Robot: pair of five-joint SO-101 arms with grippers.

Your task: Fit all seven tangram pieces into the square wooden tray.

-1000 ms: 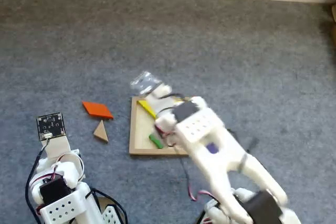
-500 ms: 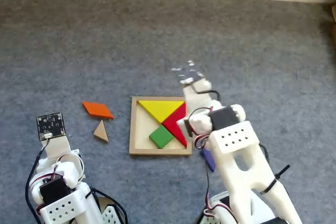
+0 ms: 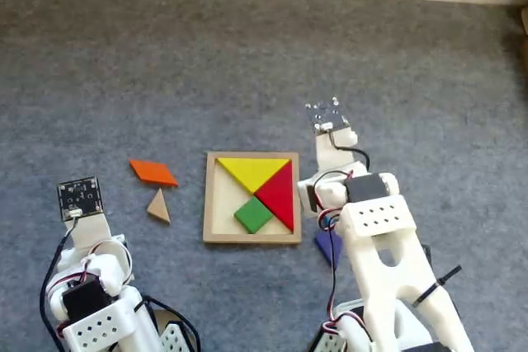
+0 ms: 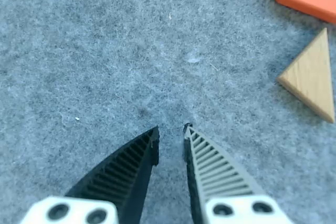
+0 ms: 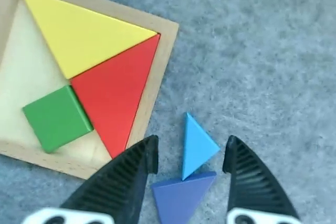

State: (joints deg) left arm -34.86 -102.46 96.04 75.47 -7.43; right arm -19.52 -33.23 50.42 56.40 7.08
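From above, the tray (image 3: 210, 204) holds the yellow triangle (image 3: 250, 172), red triangle (image 3: 280, 195) and green square (image 3: 253, 214), four pieces left out; at the left wrist, the left gripper (image 4: 170, 132) hangs slightly parted, empty, near the wooden triangle (image 4: 312, 82); at the right wrist, the right gripper (image 5: 189, 153) gapes empty astride the light blue triangle (image 5: 198, 144), the dark blue triangle (image 5: 181, 198) cut off.

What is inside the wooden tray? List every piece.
The wooden tray holds a yellow triangle, a red triangle and a green square; its left part is bare wood. Anything under the pieces is covered.
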